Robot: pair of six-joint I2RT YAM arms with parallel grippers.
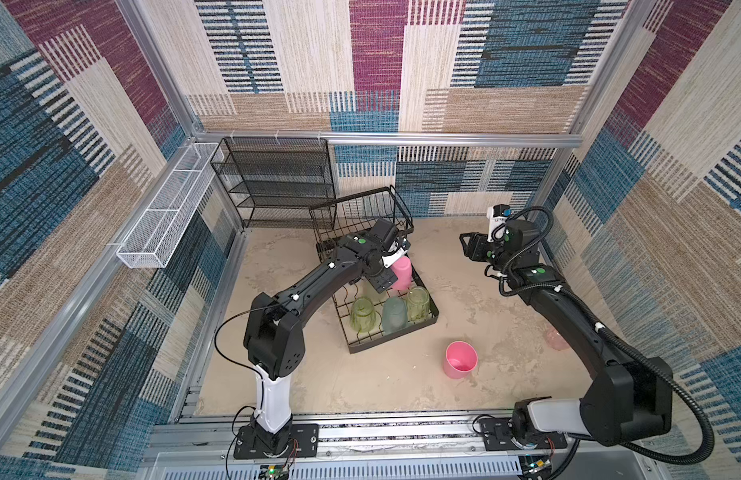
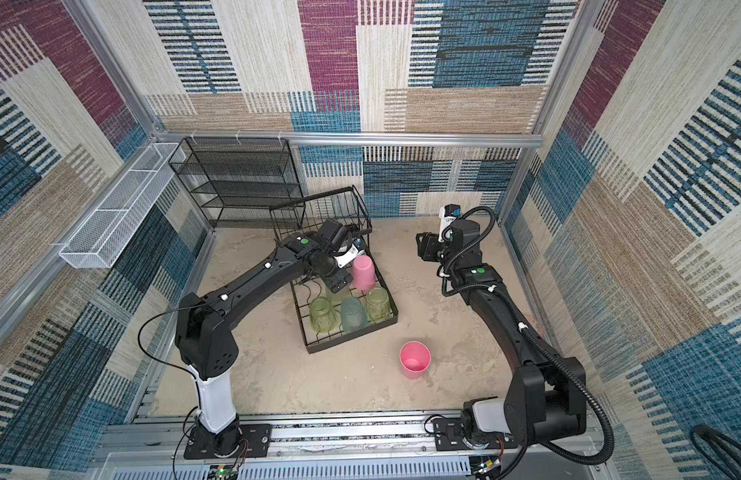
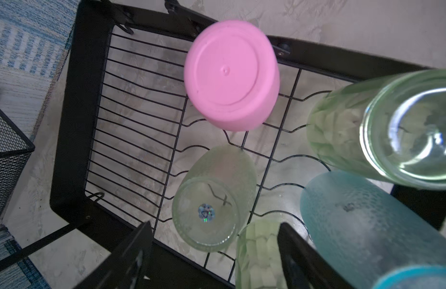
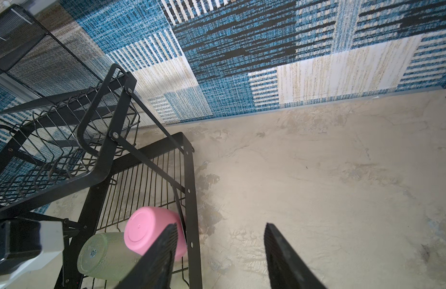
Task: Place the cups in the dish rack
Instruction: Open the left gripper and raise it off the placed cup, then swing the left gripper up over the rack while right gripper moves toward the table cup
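Rail (image 1: 402, 444); pink cup (image 1: 460, 359) on mottled tabletop (image 1: 381, 386); patchwork walls (image 1: 377, 62).

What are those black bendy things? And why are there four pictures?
Those are two robot arms, each ending in a two-finger gripper. Two pictures look down from above; the other two come from small cameras on the arms' wrists. On the table stands a black wire dish rack with five cups bottom-up in it: a pink cup, a teal cup and three yellow-green cups. A second pink cup stands open end up on the table, and a reddish cup peeks out beside the right arm. The left gripper hangs open over the rack; the right gripper is open too. Neither holds anything.
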